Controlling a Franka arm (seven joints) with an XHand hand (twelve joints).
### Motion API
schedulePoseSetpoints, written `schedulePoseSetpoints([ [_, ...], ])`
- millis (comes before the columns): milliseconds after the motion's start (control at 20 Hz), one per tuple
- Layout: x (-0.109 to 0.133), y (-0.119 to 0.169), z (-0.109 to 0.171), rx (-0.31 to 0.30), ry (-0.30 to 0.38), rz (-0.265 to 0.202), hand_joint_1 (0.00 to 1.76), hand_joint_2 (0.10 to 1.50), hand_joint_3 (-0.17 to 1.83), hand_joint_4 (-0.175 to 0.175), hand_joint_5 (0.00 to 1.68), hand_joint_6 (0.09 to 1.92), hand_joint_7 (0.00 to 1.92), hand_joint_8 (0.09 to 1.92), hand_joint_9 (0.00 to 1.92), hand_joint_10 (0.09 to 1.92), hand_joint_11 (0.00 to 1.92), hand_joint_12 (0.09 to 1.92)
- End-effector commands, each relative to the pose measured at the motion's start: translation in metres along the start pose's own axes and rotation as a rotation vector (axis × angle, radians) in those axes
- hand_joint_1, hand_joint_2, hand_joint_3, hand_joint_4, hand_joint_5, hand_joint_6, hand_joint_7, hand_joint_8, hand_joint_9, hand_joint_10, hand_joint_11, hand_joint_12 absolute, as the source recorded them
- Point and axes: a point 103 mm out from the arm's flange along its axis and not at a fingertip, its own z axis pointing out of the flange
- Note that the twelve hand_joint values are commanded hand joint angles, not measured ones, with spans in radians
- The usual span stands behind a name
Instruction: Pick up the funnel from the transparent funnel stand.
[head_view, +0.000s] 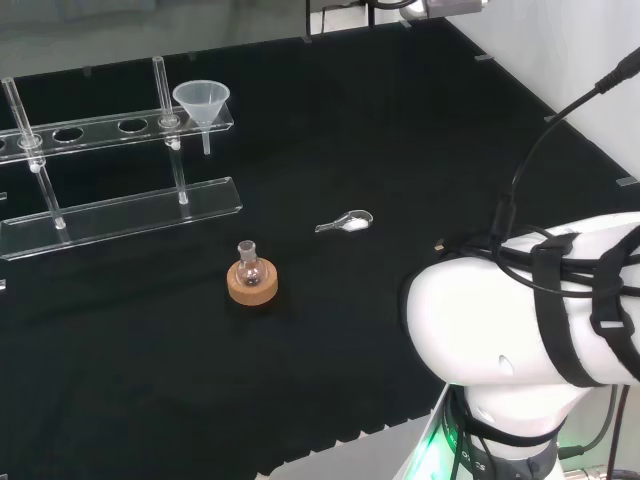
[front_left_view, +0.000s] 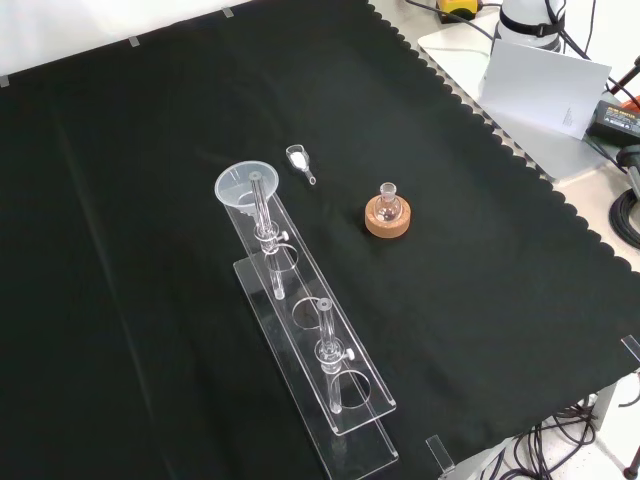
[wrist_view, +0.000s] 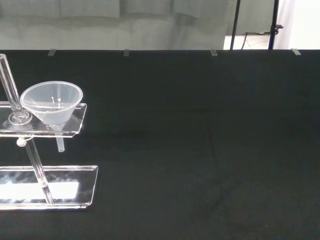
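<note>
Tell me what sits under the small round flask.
A cork ring stand sits under the flask, on the black cloth. The flask's rounded bottom rests in the ring, hiding the cloth inside.

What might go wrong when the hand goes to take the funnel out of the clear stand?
1. The funnel sits in the end hole of the clear stand, right beside an upright rod. Fingers closing on its rim may strike the rod and shift or tip the stand.
2. Its stem hangs through the hole, so a sideways pull could catch it; a straight lift looks safer.
3. The small flask on its cork ring stands nearby and might be knocked.
</note>
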Motion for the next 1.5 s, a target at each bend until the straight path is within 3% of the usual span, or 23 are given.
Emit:
schedulePoseSetpoints([
  [50, 0.002, 0.000, 0.000, -0.013, -0.004, -0.004, 0.35, 0.54, 0.37, 0.088, 0.23, 0.09, 0.25, 0.09, 0.19, 0.09, 0.03, 0.76],
  [200, 0.004, 0.002, -0.002, -0.031, -0.018, -0.006, 0.24, 0.59, 0.20, 0.073, 0.03, 0.09, 0.03, 0.09, 0.02, 0.09, 0.00, 0.59],
  [500, 0.008, 0.027, 0.005, -0.049, 0.008, -0.028, 0.21, 0.61, 0.14, 0.067, 0.00, 0.09, 0.00, 0.09, 0.00, 0.09, 0.00, 0.58],
  [650, 0.015, 0.047, 0.011, -0.069, 0.017, -0.044, 0.20, 0.63, 0.10, 0.065, 0.00, 0.09, 0.00, 0.09, 0.00, 0.09, 0.00, 0.15],
  [700, 0.018, 0.055, 0.014, -0.067, 0.011, -0.051, 0.20, 0.63, 0.10, 0.064, 0.00, 0.09, 0.00, 0.09, 0.00, 0.09, 0.00, 0.09],
  [1050, 0.037, 0.118, 0.036, -0.073, -0.008, -0.066, 0.19, 0.63, 0.08, 0.050, 0.00, 0.09, 0.00, 0.09, 0.00, 0.09, 0.00, 0.09],
  [1500, 0.058, 0.171, 0.053, -0.050, 0.012, -0.088, 0.19, 0.64, 0.08, 0.034, 0.00, 0.09, 0.00, 0.09, 0.00, 0.09, 0.00, 0.09],
])
